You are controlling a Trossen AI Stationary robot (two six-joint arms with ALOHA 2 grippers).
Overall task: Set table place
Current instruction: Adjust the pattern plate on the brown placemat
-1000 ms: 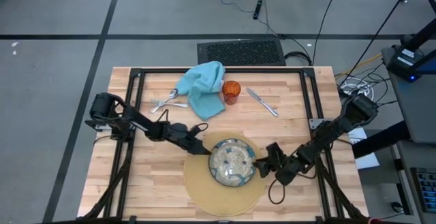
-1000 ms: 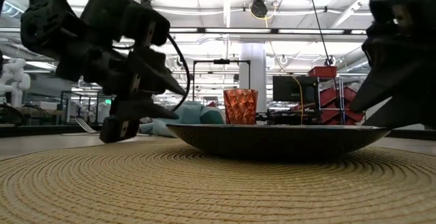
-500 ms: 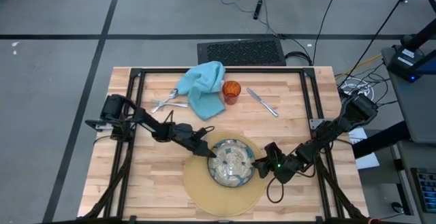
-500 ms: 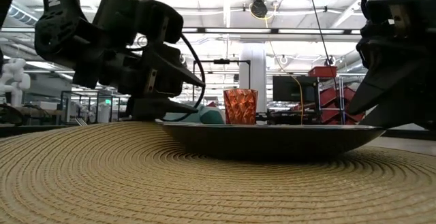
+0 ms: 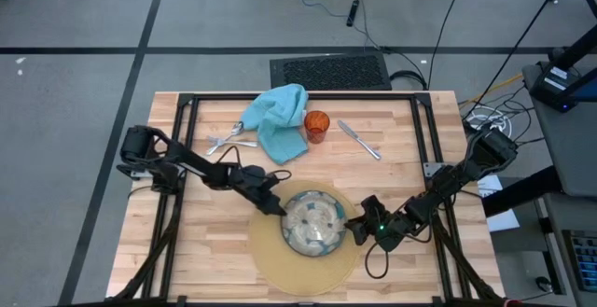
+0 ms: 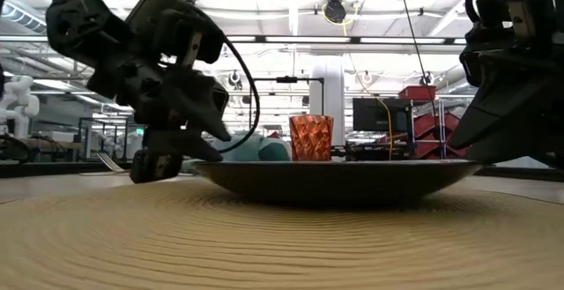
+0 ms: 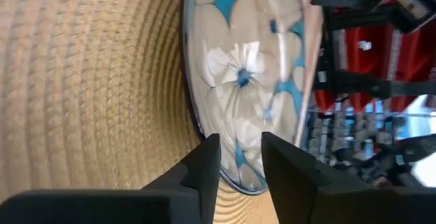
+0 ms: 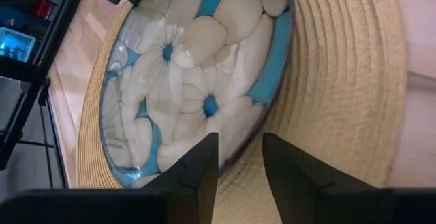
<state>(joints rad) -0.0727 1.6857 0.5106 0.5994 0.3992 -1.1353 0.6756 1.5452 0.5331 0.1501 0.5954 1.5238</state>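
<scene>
Both grippers flank my patterned bowl (image 5: 312,225) on the woven mat (image 5: 270,251).
Left gripper (image 5: 277,208) and right gripper (image 5: 352,230) each straddle its rim with parted fingers; whether they're pinching it, I cannot tell.

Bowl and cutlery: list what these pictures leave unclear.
- Bowl: whether either arm's jaws actually pinch its rim; wrist views show the rim between the fingers, contact unclear.
- Fork and spoon: too small in the high view to tell apart.
- Knife: hidden behind the bowl in the low view.
</scene>
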